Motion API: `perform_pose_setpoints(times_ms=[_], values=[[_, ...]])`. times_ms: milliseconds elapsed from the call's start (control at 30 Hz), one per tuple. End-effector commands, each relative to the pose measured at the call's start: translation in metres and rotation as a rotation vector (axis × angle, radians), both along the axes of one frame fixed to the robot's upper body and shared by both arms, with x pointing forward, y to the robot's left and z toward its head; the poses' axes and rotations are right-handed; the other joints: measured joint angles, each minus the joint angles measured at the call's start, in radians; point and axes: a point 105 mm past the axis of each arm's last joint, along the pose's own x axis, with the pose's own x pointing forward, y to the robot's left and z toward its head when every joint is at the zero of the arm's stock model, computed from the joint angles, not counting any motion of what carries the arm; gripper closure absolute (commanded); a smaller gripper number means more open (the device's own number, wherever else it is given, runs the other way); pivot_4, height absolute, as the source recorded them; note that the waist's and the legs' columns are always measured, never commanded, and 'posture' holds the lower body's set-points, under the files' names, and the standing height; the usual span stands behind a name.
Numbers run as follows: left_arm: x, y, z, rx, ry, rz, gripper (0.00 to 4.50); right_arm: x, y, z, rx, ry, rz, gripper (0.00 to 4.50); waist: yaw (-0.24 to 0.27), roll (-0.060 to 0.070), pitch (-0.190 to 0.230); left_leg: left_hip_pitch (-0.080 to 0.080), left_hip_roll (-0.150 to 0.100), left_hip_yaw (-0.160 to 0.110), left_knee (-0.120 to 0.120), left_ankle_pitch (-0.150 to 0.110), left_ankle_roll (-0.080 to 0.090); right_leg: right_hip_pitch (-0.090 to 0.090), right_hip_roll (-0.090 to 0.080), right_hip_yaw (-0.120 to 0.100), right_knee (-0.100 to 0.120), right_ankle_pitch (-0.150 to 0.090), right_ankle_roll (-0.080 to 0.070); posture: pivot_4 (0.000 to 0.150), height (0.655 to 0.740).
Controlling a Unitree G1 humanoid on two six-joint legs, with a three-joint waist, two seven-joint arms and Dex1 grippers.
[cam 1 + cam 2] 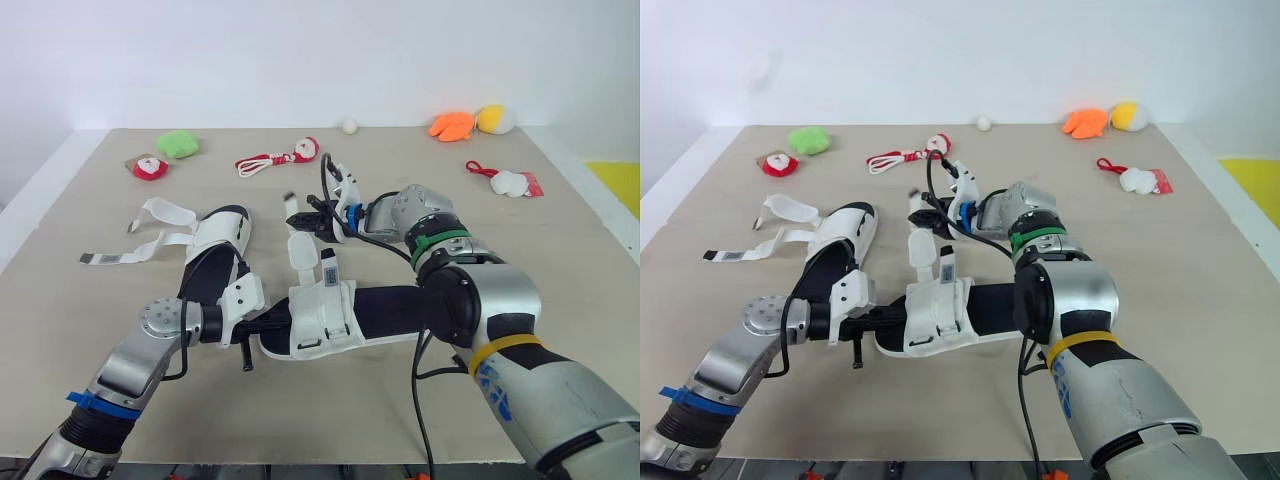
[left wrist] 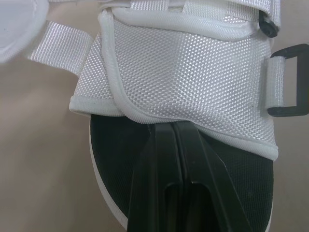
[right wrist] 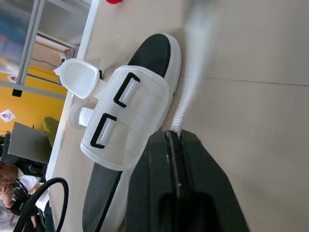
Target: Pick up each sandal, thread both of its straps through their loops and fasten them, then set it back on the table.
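Your right gripper (image 3: 170,133) has its black fingers pressed together on a thin white strap (image 3: 191,72) of the near sandal (image 1: 325,315). Your left gripper (image 2: 171,128) is closed, tips at the hem of that sandal's woven white upper, over its smooth black insole. The second sandal (image 1: 215,250) lies just beside it on the table (image 1: 560,260), its flat straps unfastened.

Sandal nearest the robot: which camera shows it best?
Left eye view: most of the sandal, toe and raised straps. Right eye view matches. Left wrist view catches its white mesh and a black loop; right wrist view, one strap.
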Motion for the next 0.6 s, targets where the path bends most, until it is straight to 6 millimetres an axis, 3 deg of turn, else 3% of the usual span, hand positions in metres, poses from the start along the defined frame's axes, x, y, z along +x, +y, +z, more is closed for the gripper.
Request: perform_pose_setpoints(times_ms=[33, 200, 367, 467, 600], values=[[-0.009, -0.001, -0.029, 0.054, 0.117, -0.003, 4.50, 0.006, 0.006, 0.031, 0.044, -0.141, 0.029, 4.43, 0.000, 0.000, 0.000, 0.000, 0.000, 0.000, 0.000, 0.000, 0.000, 0.000, 0.000, 0.000, 0.000, 0.000, 0.000, 0.150, 0.7400], [-0.010, -0.001, -0.029, 0.052, 0.118, -0.002, 4.50, -0.002, 0.016, 0.066, 0.060, -0.436, 0.217, 4.43, -0.002, 0.001, 0.001, 0.000, 0.000, 0.000, 0.000, 0.001, -0.001, 0.000, 0.000, 0.000, 0.000, 0.000, 0.002, 0.150, 0.7400], [-0.010, -0.001, -0.030, 0.052, 0.120, -0.002, 4.50, -0.056, 0.027, 0.103, 0.213, -0.822, 0.549, 4.43, -0.004, 0.001, 0.002, 0.000, 0.003, 0.000, 0.000, 0.001, -0.003, -0.002, 0.003, 0.001, 0.001, 0.001, 0.003, 0.150, 0.7400], [-0.010, -0.001, -0.030, 0.051, 0.120, -0.003, 4.50, -0.088, 0.023, 0.106, 0.253, -0.953, 0.648, 4.43, -0.003, 0.003, 0.004, -0.004, 0.003, -0.002, 0.000, 0.002, -0.003, -0.006, 0.003, -0.001, 0.002, 0.001, 0.003, 0.150, 0.7400], [-0.010, -0.002, -0.030, 0.052, 0.118, -0.011, 4.50, -0.111, 0.016, 0.104, 0.255, -1.088, 0.675, 4.43, -0.002, 0.003, 0.004, -0.008, 0.003, -0.003, 0.000, 0.003, -0.005, -0.010, 0.003, -0.002, 0.003, 0.005, -0.005, 0.150, 0.7400]])
